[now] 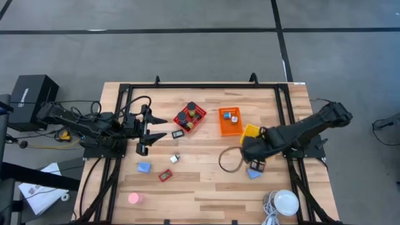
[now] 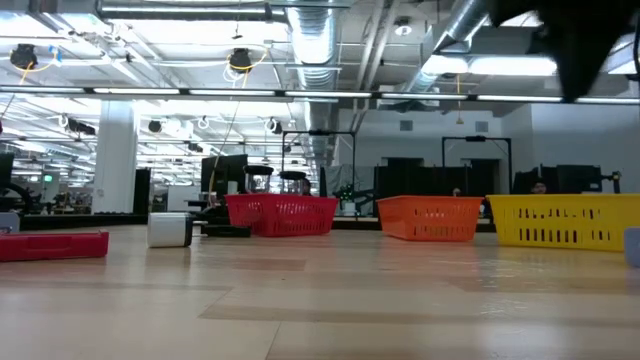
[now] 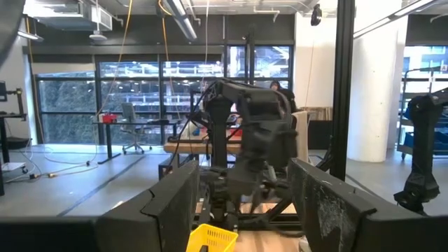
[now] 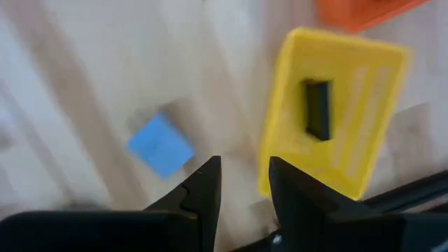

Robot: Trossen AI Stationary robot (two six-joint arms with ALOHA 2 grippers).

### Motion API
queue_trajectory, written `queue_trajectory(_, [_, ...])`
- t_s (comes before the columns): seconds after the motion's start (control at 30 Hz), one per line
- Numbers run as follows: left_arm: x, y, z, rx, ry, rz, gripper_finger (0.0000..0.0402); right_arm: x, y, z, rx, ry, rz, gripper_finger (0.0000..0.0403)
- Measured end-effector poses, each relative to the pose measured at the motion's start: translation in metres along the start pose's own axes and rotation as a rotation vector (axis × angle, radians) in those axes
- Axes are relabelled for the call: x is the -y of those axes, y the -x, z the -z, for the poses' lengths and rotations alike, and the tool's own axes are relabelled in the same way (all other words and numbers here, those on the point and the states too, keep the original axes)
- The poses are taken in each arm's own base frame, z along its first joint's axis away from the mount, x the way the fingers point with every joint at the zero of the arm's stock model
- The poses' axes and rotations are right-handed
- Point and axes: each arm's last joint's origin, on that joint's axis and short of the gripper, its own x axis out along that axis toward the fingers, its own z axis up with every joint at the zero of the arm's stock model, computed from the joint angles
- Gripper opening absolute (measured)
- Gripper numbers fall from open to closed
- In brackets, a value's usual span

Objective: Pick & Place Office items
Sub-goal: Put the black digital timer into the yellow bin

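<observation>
Three mesh baskets: red basket [image 1: 190,118], orange basket [image 1: 230,122], yellow basket [image 1: 250,132]. Two arms. Two blue blocks on bare table: left one [image 1: 144,167], right one [image 1: 254,174]. One red-framed piece [image 1: 165,175]. One pink disc [image 1: 134,199]. One white lamp [image 1: 286,203].

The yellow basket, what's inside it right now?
The right wrist view shows one black rectangle lying in the yellow basket. The rest of the visible floor looks bare, but the right claw covers its near corner, and from above the arm hides most of it.
</observation>
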Motion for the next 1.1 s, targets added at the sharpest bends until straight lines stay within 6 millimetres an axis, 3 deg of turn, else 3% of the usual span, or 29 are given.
queue_trajectory(0.27, [0.0,0.0,0.0,0.0,0.001,0.0,0.0214,-0.02,-0.011,0.033,-0.024,0.067,0.024,0.0113])
queue_trajectory(0.5, [0.0,0.0,0.0,0.002,0.045,0.0,0.0214,-0.029,-0.019,0.046,-0.049,0.139,0.011,0.0113])
queue_trajectory(0.83, [0.0,0.0,0.0,0.003,0.158,0.0,0.0214,-0.044,-0.016,0.061,0.004,0.554,-0.02,0.011])
queue_trajectory(1.1, [0.0,0.0,0.0,0.003,0.159,0.0,0.0214,-0.05,-0.003,0.084,0.131,0.681,0.002,0.0093])
